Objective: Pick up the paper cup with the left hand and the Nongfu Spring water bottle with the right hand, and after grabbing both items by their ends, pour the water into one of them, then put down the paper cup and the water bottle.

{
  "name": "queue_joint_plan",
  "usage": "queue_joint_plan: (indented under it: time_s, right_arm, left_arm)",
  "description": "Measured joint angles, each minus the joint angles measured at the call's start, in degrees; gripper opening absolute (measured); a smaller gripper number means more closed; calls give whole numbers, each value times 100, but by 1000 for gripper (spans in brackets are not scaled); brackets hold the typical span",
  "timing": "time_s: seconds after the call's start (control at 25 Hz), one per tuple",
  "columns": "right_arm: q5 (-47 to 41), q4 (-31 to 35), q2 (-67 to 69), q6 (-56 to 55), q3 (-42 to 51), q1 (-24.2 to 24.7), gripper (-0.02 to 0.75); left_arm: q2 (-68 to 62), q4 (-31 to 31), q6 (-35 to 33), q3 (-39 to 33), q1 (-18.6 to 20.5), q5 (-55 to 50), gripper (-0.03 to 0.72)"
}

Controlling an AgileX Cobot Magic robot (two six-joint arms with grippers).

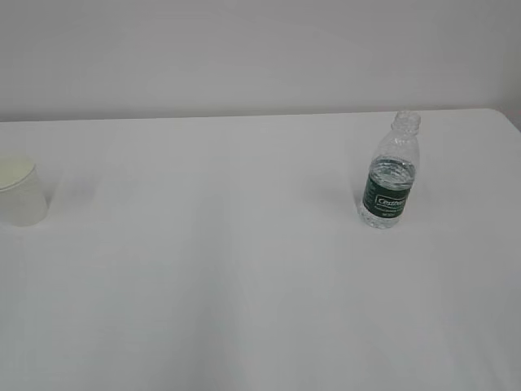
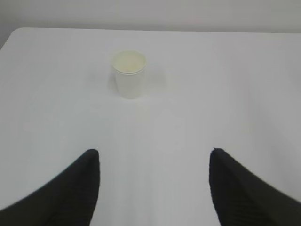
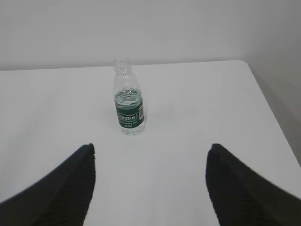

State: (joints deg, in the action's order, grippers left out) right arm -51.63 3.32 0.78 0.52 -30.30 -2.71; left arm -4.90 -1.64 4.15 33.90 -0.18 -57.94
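nothing has been grasped yet. the paper cup (image 2: 129, 74) is seen standing ahead of the left hand (image 2: 154, 183), jaws spread and empty; the water bottle (image 3: 128, 99) stands ahead of the equally spread, empty right hand (image 3: 150, 181). pickup, pouring and set-down are left.

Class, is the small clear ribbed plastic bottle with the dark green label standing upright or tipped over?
Upright. The small clear ribbed plastic bottle with the dark green label stands on its base on the white table, neck pointing up, in both views showing it.

Black, finely ribbed, tapering gripper fingers (image 2: 70, 188) on both wrists.
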Motion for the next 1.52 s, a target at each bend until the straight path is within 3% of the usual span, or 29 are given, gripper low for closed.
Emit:
queue_joint_plan:
  time_s: [0.6,1.04,1.52]
  right_arm:
    - [1430,144,546,0,49,0,554]
    - [2590,668,619,0,794,0,554]
    - [3094,489,1014,375,849,0,554]
  left_arm:
    - [-770,-283,-10,0,0,810,513]
    - [-1011,-411,-10,0,0,2517,461]
    - [-2226,493,-10,0,0,3927,452]
